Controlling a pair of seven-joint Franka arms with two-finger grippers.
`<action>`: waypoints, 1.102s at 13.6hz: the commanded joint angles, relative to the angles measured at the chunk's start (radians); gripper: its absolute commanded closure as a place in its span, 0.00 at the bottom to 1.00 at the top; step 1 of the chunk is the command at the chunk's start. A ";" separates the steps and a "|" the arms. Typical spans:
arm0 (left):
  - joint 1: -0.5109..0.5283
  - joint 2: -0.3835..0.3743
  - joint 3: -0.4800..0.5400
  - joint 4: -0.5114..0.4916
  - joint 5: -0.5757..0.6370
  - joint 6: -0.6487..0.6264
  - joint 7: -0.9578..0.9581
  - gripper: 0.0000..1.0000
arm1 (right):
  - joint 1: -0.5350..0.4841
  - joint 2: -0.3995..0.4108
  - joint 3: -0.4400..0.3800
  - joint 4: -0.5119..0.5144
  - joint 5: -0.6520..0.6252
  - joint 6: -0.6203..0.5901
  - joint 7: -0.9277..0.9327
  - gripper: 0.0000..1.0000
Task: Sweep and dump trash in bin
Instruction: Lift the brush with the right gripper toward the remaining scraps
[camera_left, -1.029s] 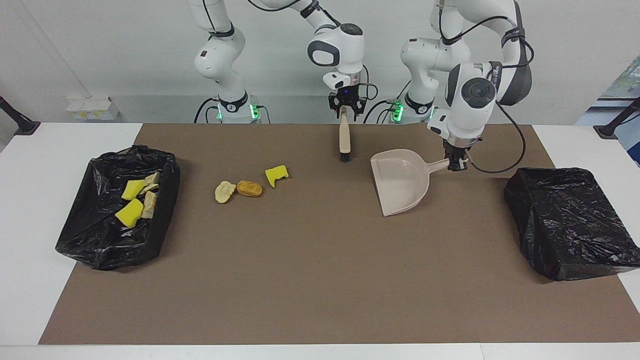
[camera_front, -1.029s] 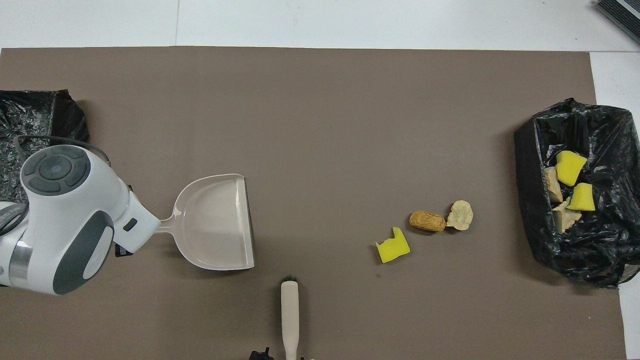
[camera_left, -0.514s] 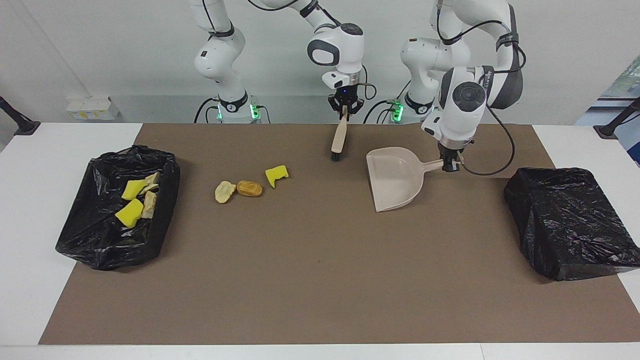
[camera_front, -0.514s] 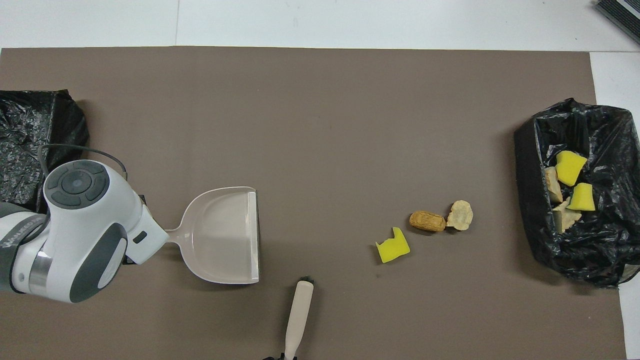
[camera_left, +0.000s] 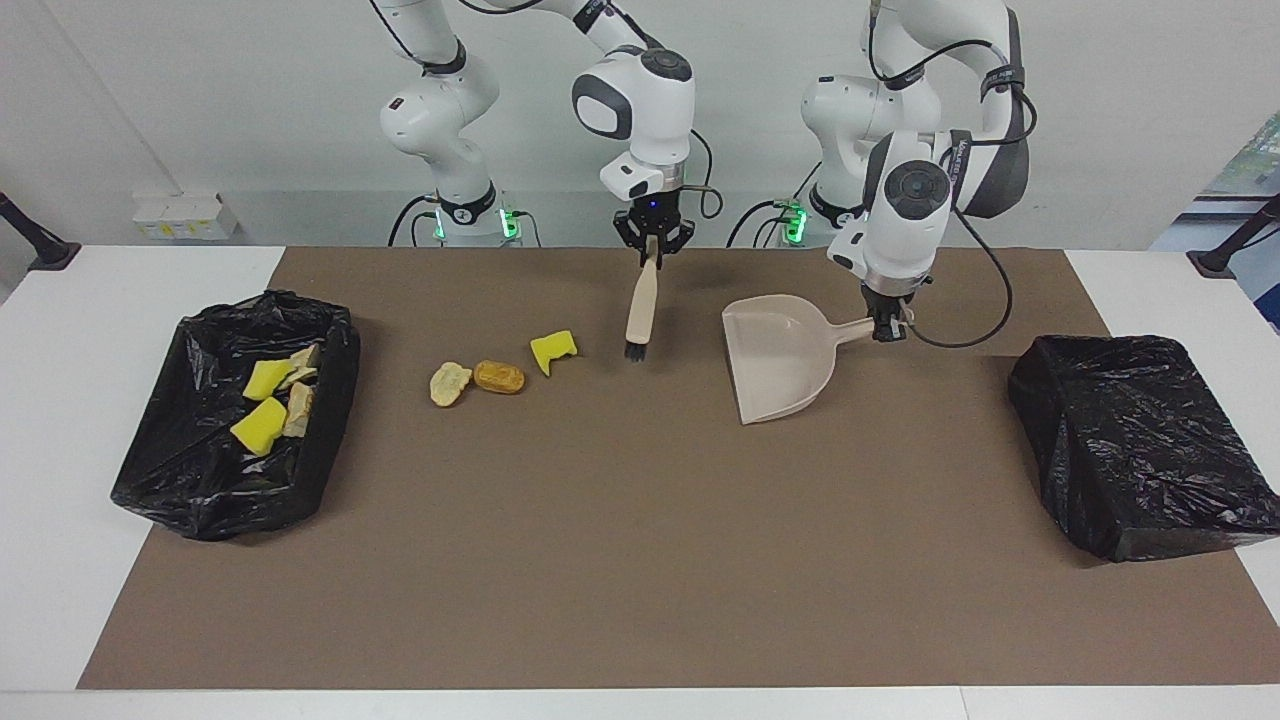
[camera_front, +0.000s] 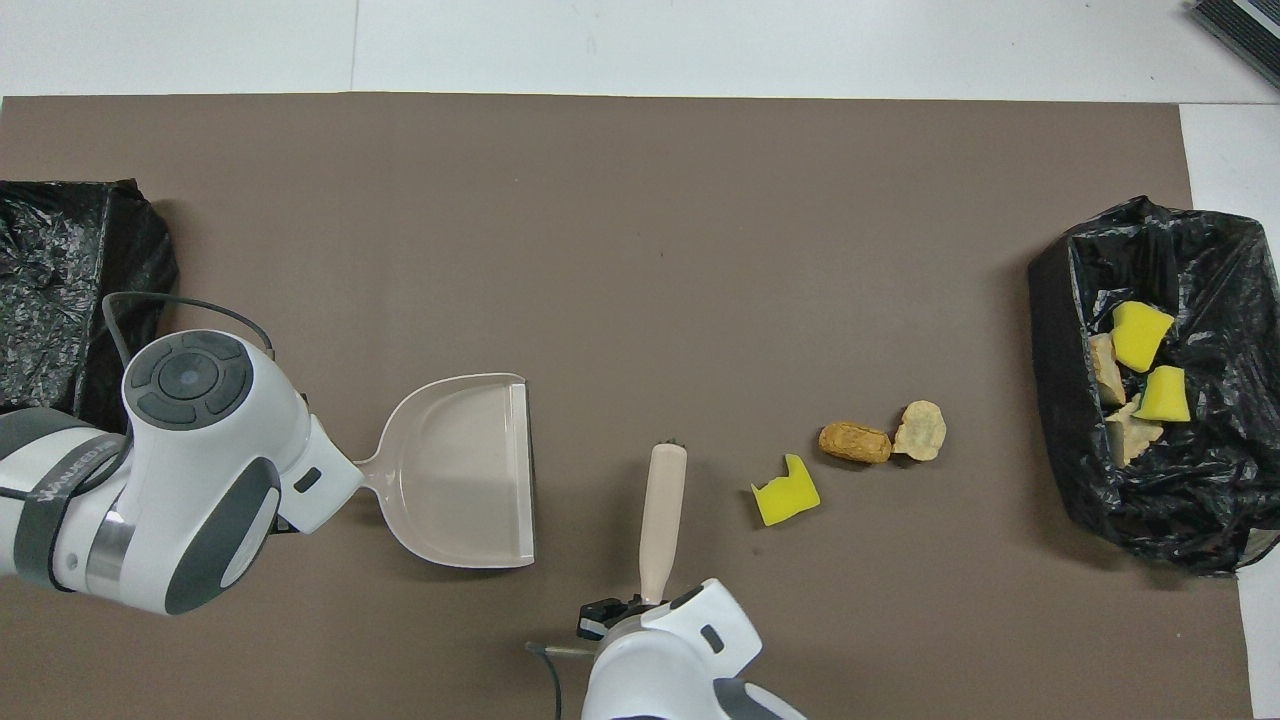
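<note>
Three pieces of trash lie on the brown mat: a yellow sponge chunk (camera_left: 552, 350) (camera_front: 786, 494), a brown crusty lump (camera_left: 498, 376) (camera_front: 854, 442) and a tan lump (camera_left: 449, 383) (camera_front: 920, 431). My right gripper (camera_left: 652, 250) (camera_front: 640, 603) is shut on the top of the beige brush (camera_left: 640, 300) (camera_front: 660, 515), which hangs tilted, bristles down, beside the sponge chunk. My left gripper (camera_left: 885, 328) is shut on the handle of the beige dustpan (camera_left: 775, 360) (camera_front: 465, 470), whose mouth faces the brush. The black-lined bin (camera_left: 200, 480) (camera_front: 1150, 510) holds several more scraps.
A second black-bagged box (camera_left: 1140, 440) (camera_front: 60, 260) sits at the left arm's end of the table, close to the left arm's wrist. The brown mat (camera_left: 640, 560) stretches bare toward the table edge farthest from the robots.
The right gripper closed on the brush, lifted it and carried it toward the sponge chunk. The left gripper shifted the dustpan toward the middle of the mat.
</note>
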 joint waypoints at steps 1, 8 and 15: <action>-0.018 -0.029 0.006 -0.037 0.021 0.019 -0.024 1.00 | -0.109 -0.056 0.008 -0.012 -0.019 -0.083 -0.204 1.00; -0.019 -0.028 0.005 -0.035 0.020 0.019 -0.056 1.00 | -0.394 -0.077 0.006 -0.023 -0.039 -0.124 -0.606 1.00; -0.021 -0.028 0.005 -0.035 0.015 0.023 -0.080 1.00 | -0.756 -0.151 0.003 -0.135 -0.036 -0.097 -1.041 1.00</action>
